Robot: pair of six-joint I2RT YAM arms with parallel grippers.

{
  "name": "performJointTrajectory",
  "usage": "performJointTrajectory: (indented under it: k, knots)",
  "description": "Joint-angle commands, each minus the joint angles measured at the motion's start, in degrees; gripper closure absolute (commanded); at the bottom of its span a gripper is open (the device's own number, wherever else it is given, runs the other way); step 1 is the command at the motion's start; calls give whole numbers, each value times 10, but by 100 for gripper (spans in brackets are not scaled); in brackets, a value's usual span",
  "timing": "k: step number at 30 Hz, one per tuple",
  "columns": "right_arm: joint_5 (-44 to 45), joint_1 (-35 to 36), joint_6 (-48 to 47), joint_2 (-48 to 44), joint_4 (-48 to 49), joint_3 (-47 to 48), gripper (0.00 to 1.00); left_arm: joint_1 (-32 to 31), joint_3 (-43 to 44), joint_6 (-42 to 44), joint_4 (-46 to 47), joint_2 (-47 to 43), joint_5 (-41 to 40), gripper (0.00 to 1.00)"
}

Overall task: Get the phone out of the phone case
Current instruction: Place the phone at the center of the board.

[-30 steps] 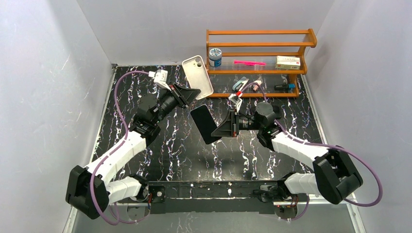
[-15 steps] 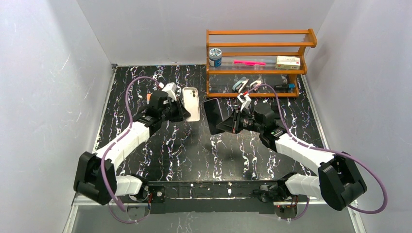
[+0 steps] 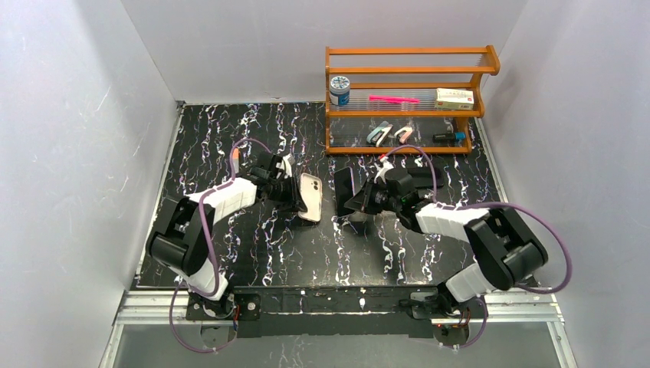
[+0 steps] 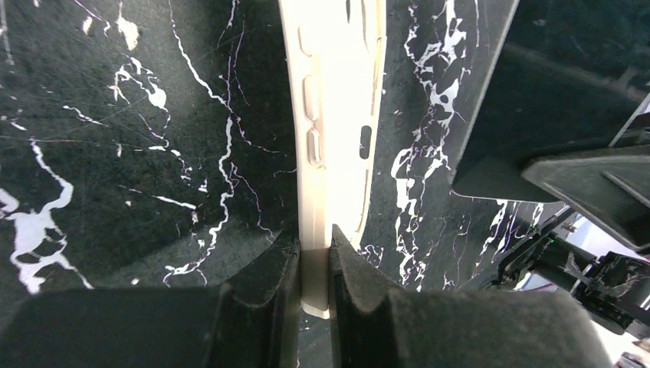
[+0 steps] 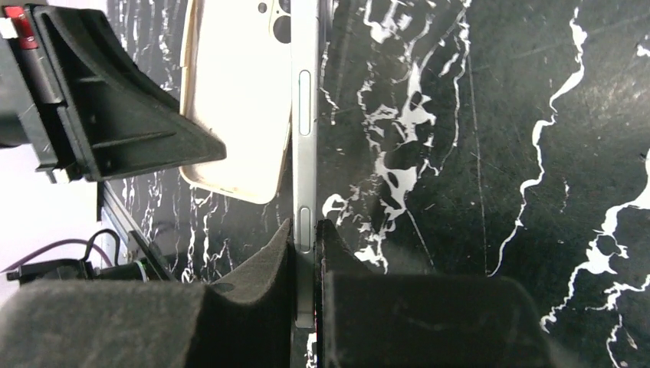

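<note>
black marbled counter underneath, wooden rack at the back. near the middle, phone on edge, out of the cream case and just beside it, low over the counter. right hand clamped narrow across the phone's two flat faces; left hand pinching the empty case's end likewise. probably stiff, weighty, slick glass and metal, breakable if dropped: hold firmly across the faces near one end. case likely light and bendy.
</note>
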Motion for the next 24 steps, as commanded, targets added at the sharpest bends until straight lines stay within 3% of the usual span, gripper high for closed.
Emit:
performJointTrajectory:
  k: [1,9,14,18,24]
  knots:
    - [2,0,43,44,97,11,99,3,12,-34,13,22,39,100]
    - [-45,0,89,130,124,27,99,2,-10,-66,40,63,55,95]
    - [-72,0,107,164,129,41,98,2,-14,-56,20,63,48,77]
    - [-85,1,109,178,113,52,85,2,-16,-44,-4,57,26,56]
    - [-86,0,82,179,64,65,62,3,-10,-26,-29,38,-13,36]
